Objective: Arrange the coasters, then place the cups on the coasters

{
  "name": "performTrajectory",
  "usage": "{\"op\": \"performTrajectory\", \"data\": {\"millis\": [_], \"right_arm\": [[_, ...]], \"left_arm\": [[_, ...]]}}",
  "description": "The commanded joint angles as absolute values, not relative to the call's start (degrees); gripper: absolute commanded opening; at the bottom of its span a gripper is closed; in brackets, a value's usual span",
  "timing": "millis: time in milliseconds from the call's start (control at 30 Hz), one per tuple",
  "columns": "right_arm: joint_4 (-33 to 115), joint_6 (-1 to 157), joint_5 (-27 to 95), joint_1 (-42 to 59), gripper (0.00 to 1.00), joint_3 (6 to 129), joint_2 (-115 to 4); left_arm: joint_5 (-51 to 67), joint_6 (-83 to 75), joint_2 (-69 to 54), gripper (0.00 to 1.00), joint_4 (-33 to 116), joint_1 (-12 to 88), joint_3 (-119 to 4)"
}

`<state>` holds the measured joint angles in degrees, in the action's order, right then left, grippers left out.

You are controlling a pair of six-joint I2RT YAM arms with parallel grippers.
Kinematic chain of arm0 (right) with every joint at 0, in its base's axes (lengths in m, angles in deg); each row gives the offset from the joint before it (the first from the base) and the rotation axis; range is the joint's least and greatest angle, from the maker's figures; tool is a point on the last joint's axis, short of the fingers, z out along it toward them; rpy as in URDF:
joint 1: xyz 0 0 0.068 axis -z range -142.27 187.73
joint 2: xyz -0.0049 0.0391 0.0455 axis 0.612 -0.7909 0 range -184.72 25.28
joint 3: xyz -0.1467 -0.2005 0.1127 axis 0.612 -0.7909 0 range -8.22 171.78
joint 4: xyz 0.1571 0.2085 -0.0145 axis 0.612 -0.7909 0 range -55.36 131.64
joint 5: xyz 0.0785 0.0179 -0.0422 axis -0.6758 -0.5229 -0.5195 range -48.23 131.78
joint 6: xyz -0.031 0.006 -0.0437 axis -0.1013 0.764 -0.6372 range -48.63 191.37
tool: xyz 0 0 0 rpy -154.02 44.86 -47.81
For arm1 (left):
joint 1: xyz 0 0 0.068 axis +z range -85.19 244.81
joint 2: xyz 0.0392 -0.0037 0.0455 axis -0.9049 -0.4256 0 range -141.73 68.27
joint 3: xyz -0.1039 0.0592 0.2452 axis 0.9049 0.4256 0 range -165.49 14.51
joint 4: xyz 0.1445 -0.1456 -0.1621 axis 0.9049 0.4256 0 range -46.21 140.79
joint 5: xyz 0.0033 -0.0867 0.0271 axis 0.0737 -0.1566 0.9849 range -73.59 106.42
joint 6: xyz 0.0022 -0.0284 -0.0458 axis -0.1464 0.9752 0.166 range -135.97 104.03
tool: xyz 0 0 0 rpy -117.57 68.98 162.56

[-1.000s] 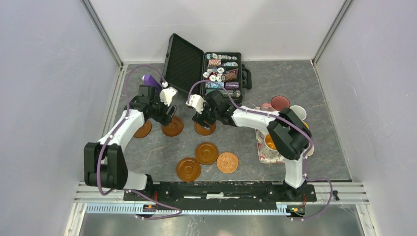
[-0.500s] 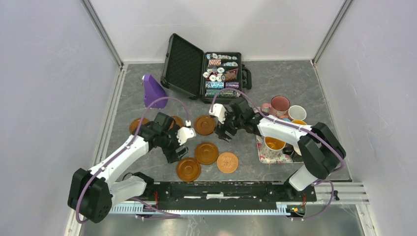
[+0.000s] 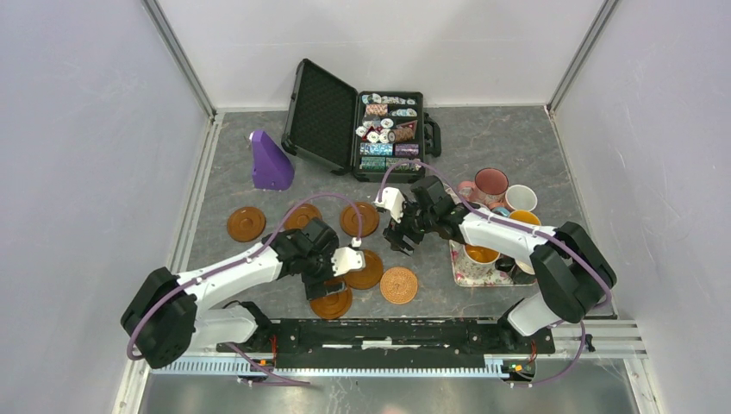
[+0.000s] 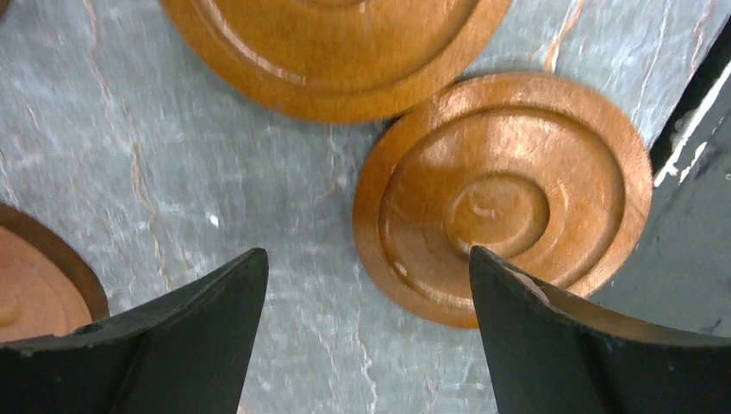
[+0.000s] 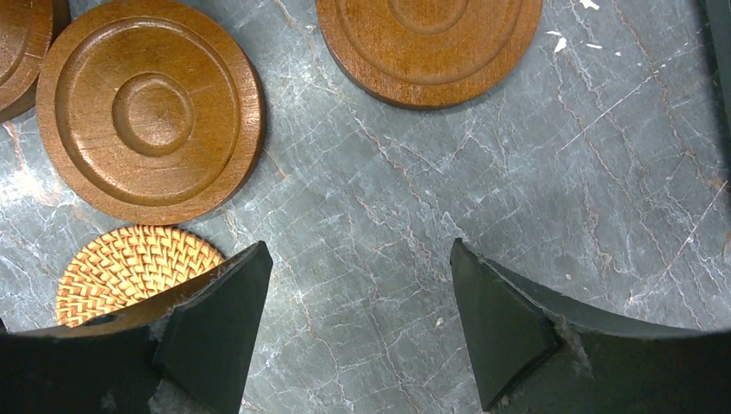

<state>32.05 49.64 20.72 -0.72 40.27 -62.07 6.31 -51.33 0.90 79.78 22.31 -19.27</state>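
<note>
Three brown wooden coasters lie in a back row (image 3: 246, 223), (image 3: 302, 216), (image 3: 359, 219). Two more brown coasters (image 3: 366, 269), (image 3: 332, 304) and a woven tan coaster (image 3: 398, 285) lie nearer the bases. My left gripper (image 3: 321, 283) hovers open over the near pair; in the left wrist view it (image 4: 366, 253) holds nothing, and a brown coaster (image 4: 504, 198) lies by its right finger. My right gripper (image 3: 401, 240) is open and empty (image 5: 359, 245) above bare table, with the woven coaster (image 5: 129, 272) beside its left finger. The cups (image 3: 491, 182) cluster at the right.
A floral tray (image 3: 465, 272) under some cups sits at the right. An open black case (image 3: 328, 116) of poker chips stands at the back. A purple wedge-shaped object (image 3: 269, 162) is at the back left. The black base rail (image 3: 388, 332) runs along the near edge.
My left arm swung from the back row down to the near coasters, its jaws widening. My right gripper drew back to the right off the third back-row coaster and opened wider.
</note>
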Motion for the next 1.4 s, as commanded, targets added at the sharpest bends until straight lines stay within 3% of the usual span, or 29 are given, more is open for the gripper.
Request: {"op": "performTrajectory", "data": {"millis": [0, 233, 367, 667, 867, 1133, 1367], "right_arm": [[34.4, 50.0, 18.6, -0.7, 0.83, 40.5, -61.0], [33.9, 48.3, 17.8, -0.7, 0.83, 41.1, -62.4], [34.1, 46.8, 18.2, -1.4, 0.83, 40.6, -62.5], [35.3, 44.5, 21.3, -6.1, 0.83, 39.5, -64.4], [36.3, 44.5, 22.4, -8.6, 0.83, 39.8, -66.6], [36.9, 44.8, 23.1, -10.6, 0.83, 40.3, -68.7], [36.4, 44.7, 22.5, -11.2, 0.84, 41.1, -69.7]], "left_arm": [[11.3, -48.2, -1.4, 0.91, 74.8, 20.6, -18.8], [9.0, -48.3, -3.1, 0.91, 75.9, 20.5, -20.2], [12.1, -51.9, -1.7, 0.83, 76.8, 21.3, -17.3], [7.5, -67.6, 5.6, 0.64, 84.4, 43.1, -13.6], [8.1, -74.2, 9.7, 0.63, 87.3, 51.1, -12.0], [5.1, -82.0, 5.4, 0.62, 88.6, 63.8, -15.7], [3.9, -84.9, 3.2, 0.62, 89.5, 68.2, -17.6]]}}
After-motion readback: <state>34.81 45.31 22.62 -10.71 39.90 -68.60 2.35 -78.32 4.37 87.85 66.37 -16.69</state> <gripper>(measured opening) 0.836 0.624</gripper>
